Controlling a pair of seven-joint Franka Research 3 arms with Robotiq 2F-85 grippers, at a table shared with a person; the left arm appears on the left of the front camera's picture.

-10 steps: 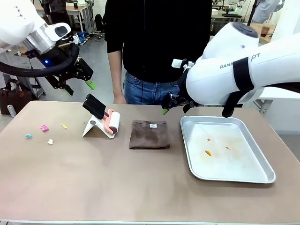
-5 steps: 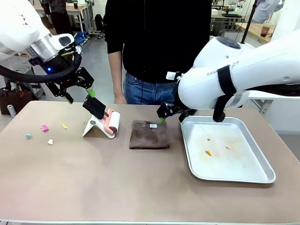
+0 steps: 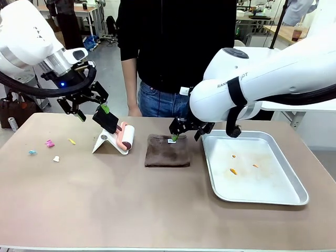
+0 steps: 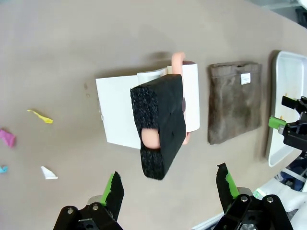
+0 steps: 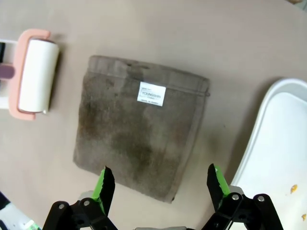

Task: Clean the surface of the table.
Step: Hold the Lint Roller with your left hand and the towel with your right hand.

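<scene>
The beige-brown table (image 3: pixel 131 205) carries small coloured paper scraps (image 3: pixel 50 143) at its left. A lint roller (image 3: pixel 125 137) with a pink frame and black foam handle (image 4: pixel 160 124) leans on a white stand (image 4: pixel 120 110). My left gripper (image 3: pixel 92 107) hangs open just above and left of that handle, its fingers (image 4: pixel 113 189) apart on either side of it. A folded brown cloth (image 3: pixel 167 150) lies mid-table. My right gripper (image 3: pixel 186 134) hovers open over the cloth's (image 5: pixel 141 139) far right corner, holding nothing.
A shiny metal tray (image 3: pixel 252 194) with a few orange crumbs sits at the right, close to the cloth. A person in a black top (image 3: pixel 173 52) stands at the far edge. The near half of the table is bare.
My left gripper has come down and right toward the roller's handle. The right gripper has swung left and down from the tray's far edge to the cloth. Both stayed open.
</scene>
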